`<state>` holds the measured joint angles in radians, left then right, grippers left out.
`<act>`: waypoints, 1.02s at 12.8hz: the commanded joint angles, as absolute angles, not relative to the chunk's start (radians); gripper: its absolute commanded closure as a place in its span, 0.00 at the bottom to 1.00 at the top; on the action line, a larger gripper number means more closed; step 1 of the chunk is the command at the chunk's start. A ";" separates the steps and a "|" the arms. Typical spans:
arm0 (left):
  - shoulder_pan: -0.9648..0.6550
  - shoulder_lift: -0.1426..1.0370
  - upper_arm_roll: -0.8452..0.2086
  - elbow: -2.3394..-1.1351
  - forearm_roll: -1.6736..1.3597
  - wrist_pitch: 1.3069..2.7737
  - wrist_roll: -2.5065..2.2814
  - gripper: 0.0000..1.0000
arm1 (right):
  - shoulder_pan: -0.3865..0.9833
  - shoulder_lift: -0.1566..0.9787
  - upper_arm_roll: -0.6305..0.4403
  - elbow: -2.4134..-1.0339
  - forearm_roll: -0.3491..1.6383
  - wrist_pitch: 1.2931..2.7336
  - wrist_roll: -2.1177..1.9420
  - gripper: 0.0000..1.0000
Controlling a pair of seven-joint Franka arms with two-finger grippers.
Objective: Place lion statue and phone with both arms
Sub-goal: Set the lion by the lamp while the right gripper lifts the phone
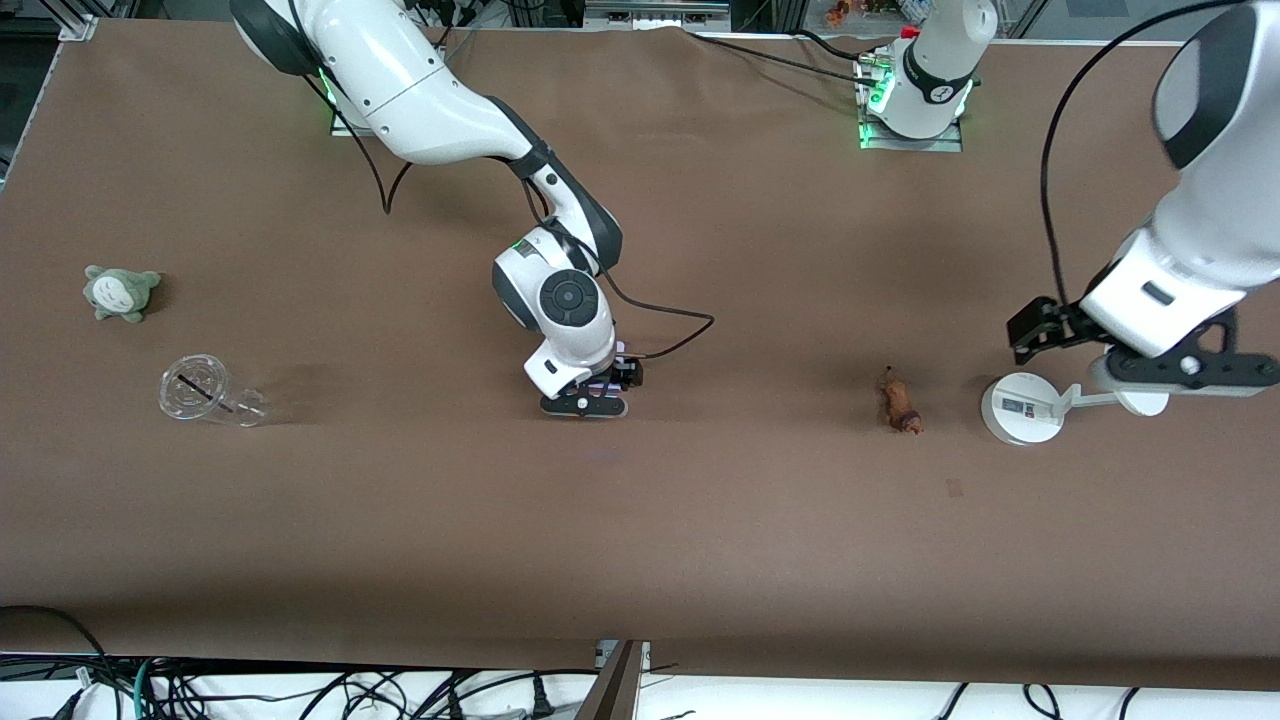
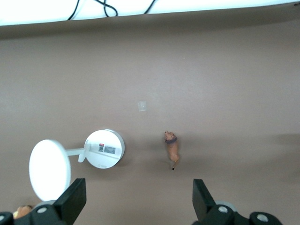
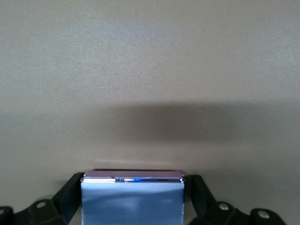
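Observation:
The lion statue (image 1: 900, 401), a tiny orange-brown figurine, lies on the brown table toward the left arm's end; it also shows in the left wrist view (image 2: 172, 147). My left gripper (image 1: 1130, 365) hangs open and empty over the white stand, beside the lion; its black fingertips (image 2: 72, 199) stand wide apart. My right gripper (image 1: 590, 395) is low over the middle of the table and open around the phone (image 3: 132, 197), a flat lavender slab between its fingers (image 3: 65, 192). Only a sliver of the phone (image 1: 617, 352) shows in the front view.
A white round-based stand with a disc (image 1: 1022, 407) stands beside the lion, toward the left arm's end; it also shows in the left wrist view (image 2: 104, 149). A clear plastic cup (image 1: 205, 392) and a grey-green plush (image 1: 120, 291) lie toward the right arm's end.

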<state>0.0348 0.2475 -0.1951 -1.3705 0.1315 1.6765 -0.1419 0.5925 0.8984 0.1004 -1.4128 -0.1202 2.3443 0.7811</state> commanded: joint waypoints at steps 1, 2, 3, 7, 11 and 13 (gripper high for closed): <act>0.042 0.137 -0.126 -1.507 0.048 1.657 -0.133 0.00 | 0.603 0.908 0.094 -1.390 -0.124 2.347 0.766 0.26; 0.041 0.079 -0.118 -1.579 0.016 1.660 -0.132 0.00 | 0.597 0.902 0.094 -1.388 -0.121 2.339 0.762 0.45; 0.037 0.027 -0.115 -1.638 0.002 1.658 -0.133 0.00 | 0.591 0.888 0.094 -1.390 -0.115 2.335 0.759 0.58; 0.032 -0.018 -0.115 -1.704 0.002 1.657 -0.134 0.00 | 0.523 0.801 0.098 -1.390 -0.100 2.203 0.657 0.75; 0.075 -0.049 -0.155 -1.681 -0.035 1.592 -0.147 0.00 | 0.410 0.686 0.095 -1.394 -0.048 2.042 0.473 0.79; 0.072 -0.035 -0.192 -1.675 -0.020 1.601 -0.146 0.00 | 0.341 0.652 0.092 -1.401 -0.048 1.996 0.393 0.81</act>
